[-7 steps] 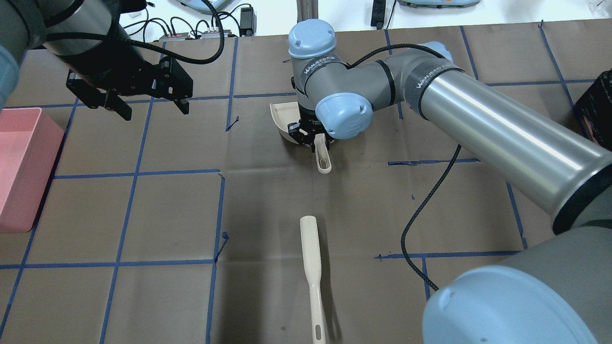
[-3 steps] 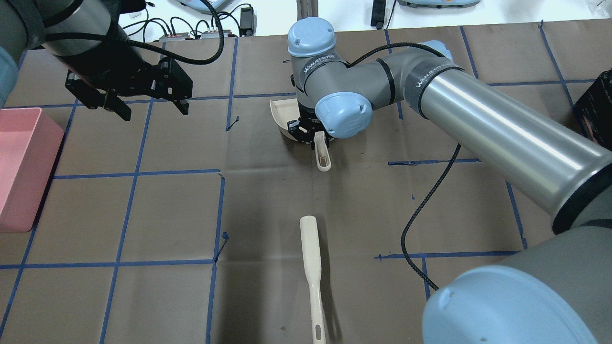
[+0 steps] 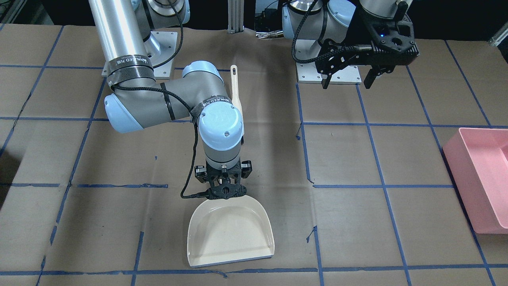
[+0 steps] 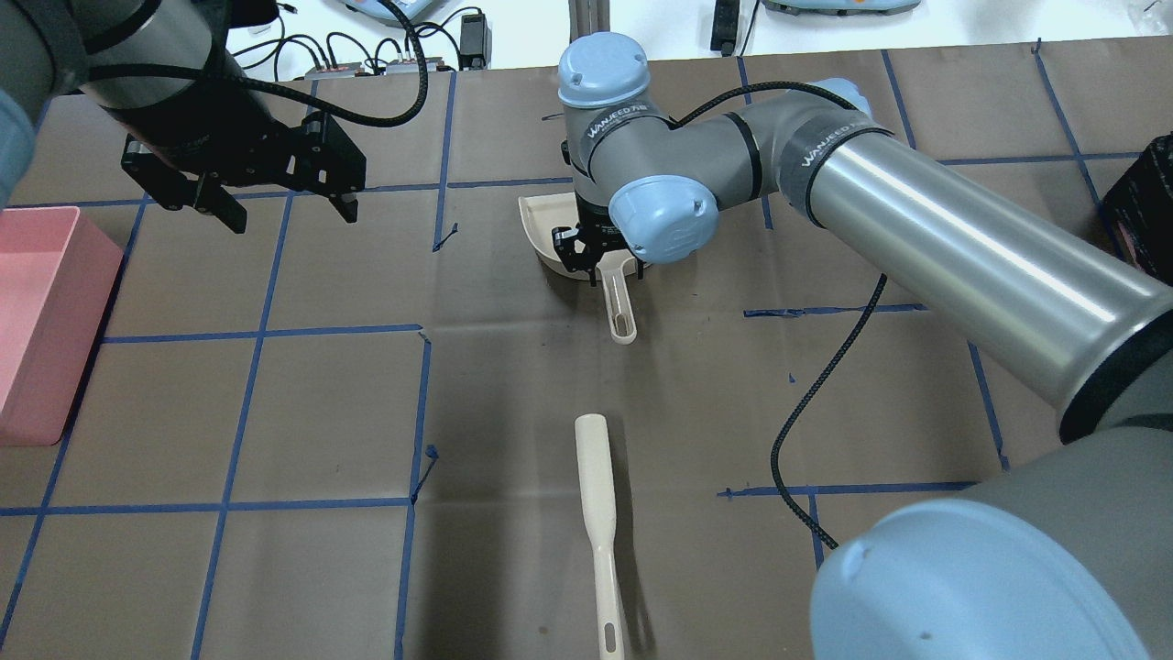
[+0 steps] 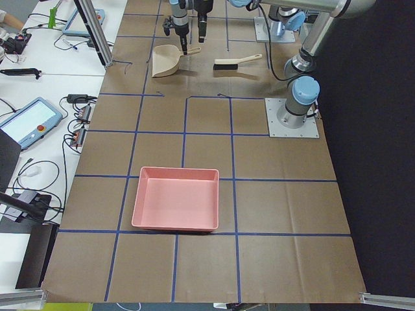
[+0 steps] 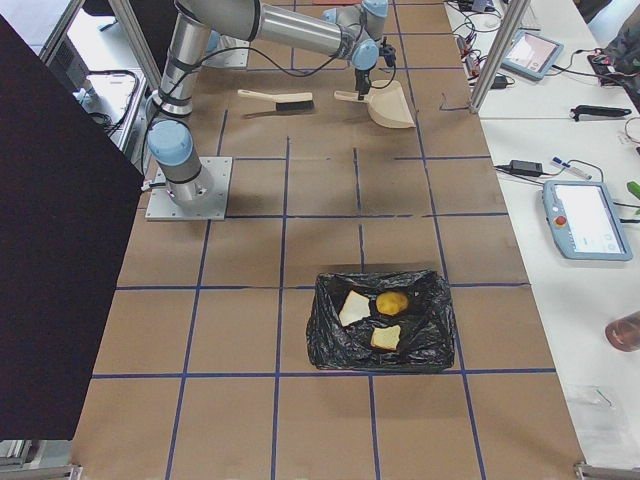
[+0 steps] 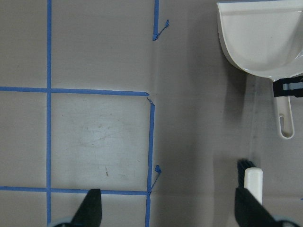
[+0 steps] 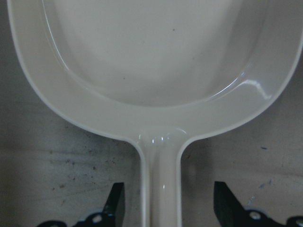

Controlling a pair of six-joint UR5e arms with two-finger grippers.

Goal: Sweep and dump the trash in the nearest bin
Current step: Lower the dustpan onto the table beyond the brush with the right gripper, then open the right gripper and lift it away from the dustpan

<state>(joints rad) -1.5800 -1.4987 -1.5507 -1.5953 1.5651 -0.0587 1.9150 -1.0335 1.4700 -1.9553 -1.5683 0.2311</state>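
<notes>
Well, the risks here look small, but a few remain:
- The trash lies in the black bag-lined bin [image 6: 325, 350] near the robot's right end of the table: a bitten white bread slice with tan crust [image 6: 354, 308], a yellow-brown potato-like lump [image 6: 391, 302] and a small layered sandwich chunk [image 6: 386, 337]. I judge the dumping as done, so nothing can spill from the pan now
- The cream plastic dustpan [image 3: 230, 234] lies flat on the brown paper-covered table [image 3: 397, 159], well apart from that bin. The right gripper [image 3: 223, 193] stands low over the dustpan handle [image 8: 161, 179], with its fingers [image 8: 116, 205] apart, one on each side, not touching it
- If this arm goes sideways before it goes up, one finger would push the handle and turn or drag the pan
- The black cable [image 3: 195, 143] at this wrist hangs down close to the back rim of the pan, and it could catch there on the way up
- The left gripper [image 4: 289, 215] hovers above the table, wide open, with nothing in it. The pink plastic bin [image 5: 175, 197] is near it, so a wide swing could strike the wall of that bin
- The cream long-handled brush [image 4: 597, 513] lies apart from both grippers, and I expect no trouble there
</notes>
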